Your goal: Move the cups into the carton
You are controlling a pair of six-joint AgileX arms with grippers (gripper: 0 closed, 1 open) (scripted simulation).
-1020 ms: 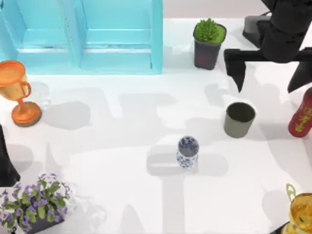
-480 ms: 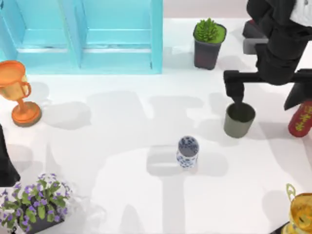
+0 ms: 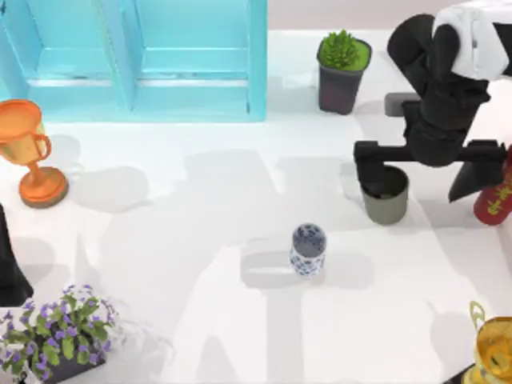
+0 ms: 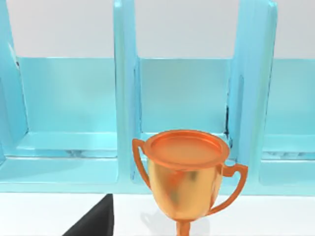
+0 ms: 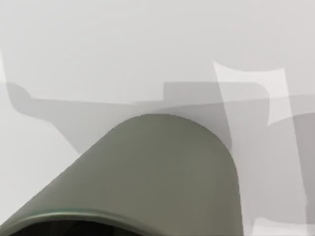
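The dark olive-grey cup (image 3: 386,200) stands upright at the right of the table, and its wall and rim (image 5: 162,172) show close up in the right wrist view. My right gripper (image 3: 418,172) hangs open right over it. One finger (image 3: 366,164) is at the cup's left rim, the other (image 3: 470,178) is far to its right near the red bottle. The white cup with blue flowers (image 3: 308,250) stands alone mid-table. The turquoise carton (image 3: 192,76) lies at the back left, its compartments (image 4: 182,98) open. My left arm (image 3: 8,268) is parked at the left edge.
An orange trophy (image 3: 28,152) stands in front of the carton at the left (image 4: 187,172). A green potted plant (image 3: 342,70) sits behind the olive cup. A red bottle (image 3: 496,192) is close to the right finger. A gold trophy (image 3: 496,352) and a purple-flowered pot (image 3: 60,332) occupy the front corners.
My right gripper has moved forward and left, coming down from behind the olive cup to straddle it. The cup sits slightly further left. The left arm has not moved.
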